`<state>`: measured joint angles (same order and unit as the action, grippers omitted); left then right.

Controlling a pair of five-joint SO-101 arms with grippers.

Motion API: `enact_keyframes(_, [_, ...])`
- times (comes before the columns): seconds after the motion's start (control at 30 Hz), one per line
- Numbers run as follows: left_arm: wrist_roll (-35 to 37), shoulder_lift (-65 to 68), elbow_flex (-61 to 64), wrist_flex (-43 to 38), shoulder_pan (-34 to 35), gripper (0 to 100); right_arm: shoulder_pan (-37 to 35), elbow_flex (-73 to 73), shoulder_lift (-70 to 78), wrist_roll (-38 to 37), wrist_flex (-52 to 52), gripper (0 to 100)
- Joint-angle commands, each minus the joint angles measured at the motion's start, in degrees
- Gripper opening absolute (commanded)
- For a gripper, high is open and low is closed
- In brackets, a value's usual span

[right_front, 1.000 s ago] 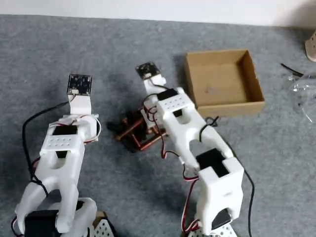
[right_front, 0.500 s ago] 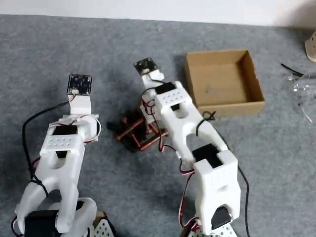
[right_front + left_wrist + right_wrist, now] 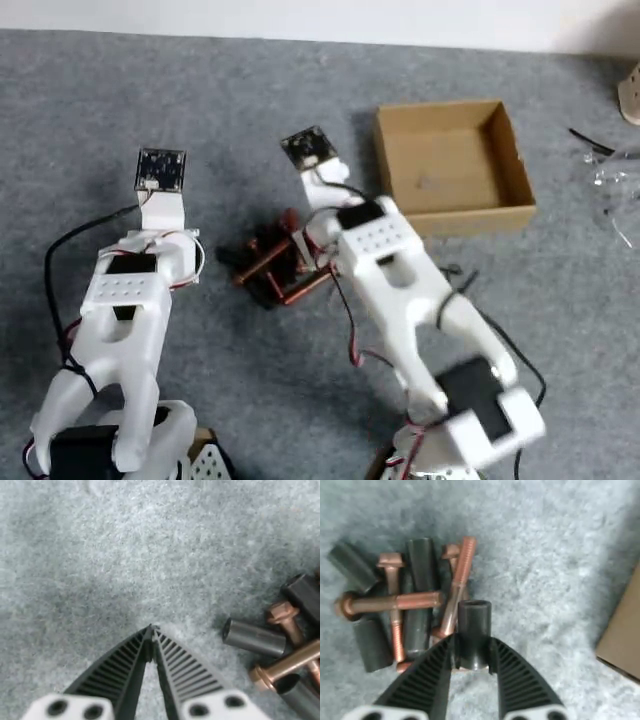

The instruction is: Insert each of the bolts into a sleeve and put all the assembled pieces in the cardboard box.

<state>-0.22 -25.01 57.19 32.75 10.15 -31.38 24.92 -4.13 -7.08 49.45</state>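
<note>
Sitting squeezed in the right pincer (image 3: 471, 642) is a dark tube (image 3: 473, 627), right by the pile of copper bolts (image 3: 395, 601) and tubes (image 3: 421, 565), near the cardboard box (image 3: 465, 220). The left pincer (image 3: 151, 630) is pressed together, holding nothing.

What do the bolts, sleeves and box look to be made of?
Bolts: metal, likely copper-plated steel; coppery semi-gloss sheen, cut threads, flanged hex heads.
Sleeves: dark grey tubes with a dull satin sheen; blackened metal or plastic, can't tell which.
Cardboard box: plain brown matte cardboard with thick walls, probably corrugated.
</note>
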Motion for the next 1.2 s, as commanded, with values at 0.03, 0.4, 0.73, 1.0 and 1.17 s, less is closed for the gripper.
enact_keyframes(0.03, [-0.18,-1.54,-0.22,-0.97,-1.19,1,0.22,7.52,-12.79,-3.25,-3.47,0.4])
enact_keyframes(0.4, [-15.91,5.32,-6.64,0.26,-13.85,1,2.86,26.77,-24.66,-8.62,-15.69,0.4])
enact_keyframes(0.73, [-19.25,25.71,-22.11,13.10,-19.82,20,5.67,28.35,-24.66,-9.05,-16.84,0.4])
enact_keyframes(1.0, [-22.07,25.71,-22.55,14.07,-23.34,18,6.55,28.70,-24.75,-9.05,-20.70,0.4])
enact_keyframes(1.17, [-23.74,24.57,-22.37,15.30,-23.60,17,6.73,28.62,-24.75,-9.05,-20.70,0.4])
